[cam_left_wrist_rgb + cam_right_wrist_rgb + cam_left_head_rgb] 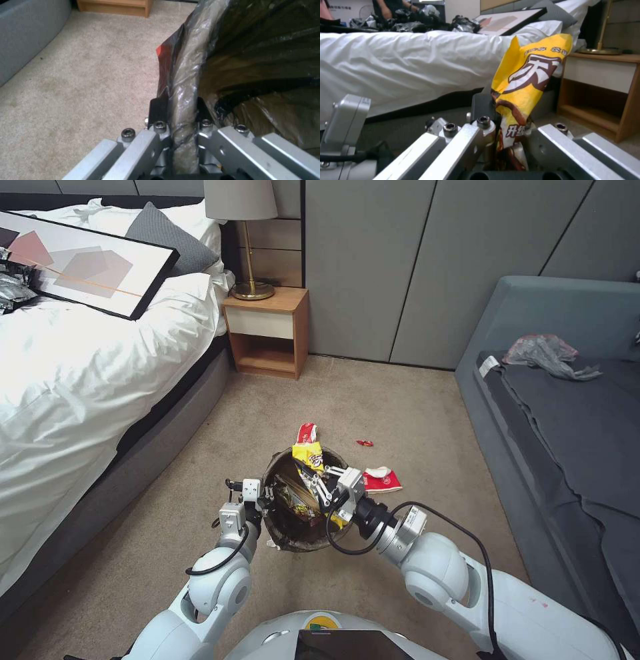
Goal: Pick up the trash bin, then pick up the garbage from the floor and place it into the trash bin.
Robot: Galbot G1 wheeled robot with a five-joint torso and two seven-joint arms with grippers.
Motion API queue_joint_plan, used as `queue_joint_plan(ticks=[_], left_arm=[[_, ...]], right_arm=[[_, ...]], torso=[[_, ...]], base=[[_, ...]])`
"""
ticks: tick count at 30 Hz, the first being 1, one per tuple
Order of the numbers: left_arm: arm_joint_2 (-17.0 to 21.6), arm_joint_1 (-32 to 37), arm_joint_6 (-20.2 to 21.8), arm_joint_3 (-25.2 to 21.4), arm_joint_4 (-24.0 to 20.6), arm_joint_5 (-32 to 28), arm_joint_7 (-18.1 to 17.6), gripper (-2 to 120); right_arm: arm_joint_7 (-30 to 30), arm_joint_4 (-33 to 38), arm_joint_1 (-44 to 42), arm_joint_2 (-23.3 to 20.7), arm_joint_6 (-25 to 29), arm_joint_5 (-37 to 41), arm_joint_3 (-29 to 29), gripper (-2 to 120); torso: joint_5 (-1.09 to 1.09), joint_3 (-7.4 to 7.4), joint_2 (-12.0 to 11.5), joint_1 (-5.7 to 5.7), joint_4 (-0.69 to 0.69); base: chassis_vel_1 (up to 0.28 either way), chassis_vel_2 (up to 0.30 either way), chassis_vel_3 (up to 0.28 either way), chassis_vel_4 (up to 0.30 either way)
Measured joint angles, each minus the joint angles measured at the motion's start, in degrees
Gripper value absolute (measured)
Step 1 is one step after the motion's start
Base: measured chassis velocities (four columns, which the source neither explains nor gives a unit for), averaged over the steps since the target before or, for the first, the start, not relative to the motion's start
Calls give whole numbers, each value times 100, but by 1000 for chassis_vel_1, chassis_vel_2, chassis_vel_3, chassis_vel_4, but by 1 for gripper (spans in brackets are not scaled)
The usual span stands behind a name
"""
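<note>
On the left we see the white bed. Our left gripper pinches the bag-covered rim of the trash bin, holding it steady on the carpet. In the middle, our right gripper is closed on a yellow snack wrapper above the bin's open top. A red-and-white wrapper lies just behind the bin. To the right, 2 more red pieces lie on the floor near the gray sofa.

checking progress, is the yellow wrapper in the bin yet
Not yet. The right gripper is shut on the yellow wrapper, holding it above the bin opening.
</note>
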Motion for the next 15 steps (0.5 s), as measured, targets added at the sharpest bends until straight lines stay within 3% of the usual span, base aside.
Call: queue_joint_plan(ticks=[15], left_arm=[[3, -28, 3, -1, -37, -24, -4, 0]], right_arm=[[48, -443, 48, 86, -8, -290, -253, 0]], torso=[[0, 0, 0, 0, 0]], base=[[0, 0, 0, 0]])
